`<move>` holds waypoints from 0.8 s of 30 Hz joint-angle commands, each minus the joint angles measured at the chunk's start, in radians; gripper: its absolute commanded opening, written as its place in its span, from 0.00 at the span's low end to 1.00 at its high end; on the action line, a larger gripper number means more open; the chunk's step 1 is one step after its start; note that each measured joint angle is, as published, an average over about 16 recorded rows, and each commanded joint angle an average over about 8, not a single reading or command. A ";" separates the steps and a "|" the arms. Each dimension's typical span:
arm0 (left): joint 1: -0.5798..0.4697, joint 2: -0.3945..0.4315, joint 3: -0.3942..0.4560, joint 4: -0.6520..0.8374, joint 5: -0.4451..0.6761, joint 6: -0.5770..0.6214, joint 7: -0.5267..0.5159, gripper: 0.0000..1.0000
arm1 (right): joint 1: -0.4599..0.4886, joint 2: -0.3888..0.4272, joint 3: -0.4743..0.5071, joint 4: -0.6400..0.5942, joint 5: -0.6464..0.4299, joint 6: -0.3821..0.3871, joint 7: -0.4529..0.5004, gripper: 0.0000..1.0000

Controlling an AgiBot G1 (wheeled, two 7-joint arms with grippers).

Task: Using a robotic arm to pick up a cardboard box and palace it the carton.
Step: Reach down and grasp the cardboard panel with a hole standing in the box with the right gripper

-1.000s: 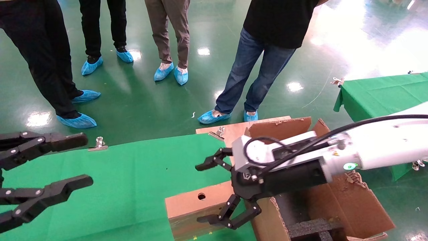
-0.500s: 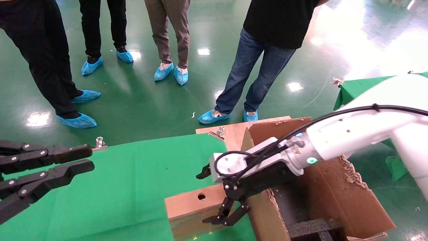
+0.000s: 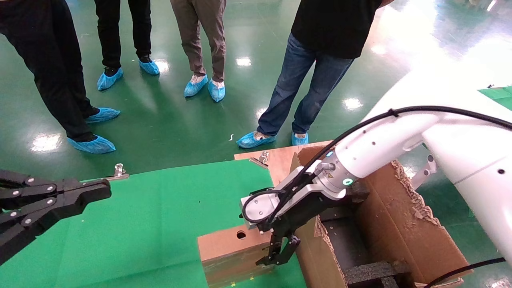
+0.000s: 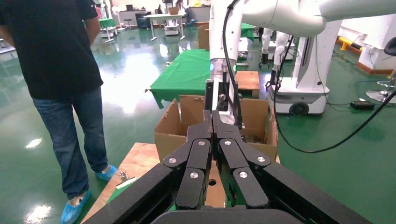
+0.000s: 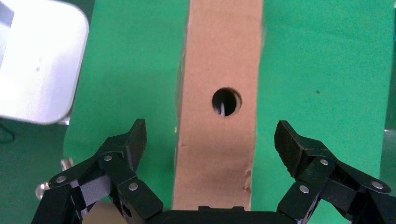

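- Head view: my right pincer (image 3: pixel 280 256) hangs at lower centre, pointing down over the right end of the cardboard box (image 3: pixel 228 248). From here I cannot tell whether it touches the box. The box stands on its narrow edge on the green-covered bench (image 3: pixel 160 216), round hole upward, just beside the carton (image 3: pixel 400 232) at lower right. My left pincer (image 3: pixel 80 196) sits at the left edge over the bench, fingers pressed together, holding nothing.
- Left wrist view: my left pincer (image 4: pixel 212 122) fills the lower middle, tips meeting. Past it stand the carton (image 4: pixel 170 133) and my white robotic arm (image 4: pixel 222 51).
- Right wrist view: my right pincer (image 5: pixel 210 142) is spread wide, one fingertip (image 5: pixel 135 137) at lower left and the other at lower right. The cardboard box (image 5: pixel 219 60) runs up the centre between them, clear of both, nothing gripped.
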 commanded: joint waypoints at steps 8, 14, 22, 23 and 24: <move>0.000 0.000 0.000 0.000 0.000 0.000 0.000 1.00 | 0.041 -0.039 -0.074 -0.054 -0.010 0.009 -0.049 0.70; 0.000 0.000 0.000 0.000 0.000 0.000 0.000 1.00 | 0.051 -0.050 -0.090 -0.070 -0.012 0.013 -0.057 0.02; 0.000 0.000 0.000 0.000 0.000 0.000 0.000 1.00 | 0.048 -0.046 -0.084 -0.064 -0.010 0.013 -0.056 0.00; 0.000 0.000 0.000 0.000 0.000 0.000 0.000 1.00 | 0.047 -0.045 -0.084 -0.064 -0.010 0.013 -0.056 0.00; 0.000 0.000 0.000 0.000 0.000 0.000 0.000 1.00 | 0.047 -0.045 -0.083 -0.063 -0.010 0.013 -0.056 0.00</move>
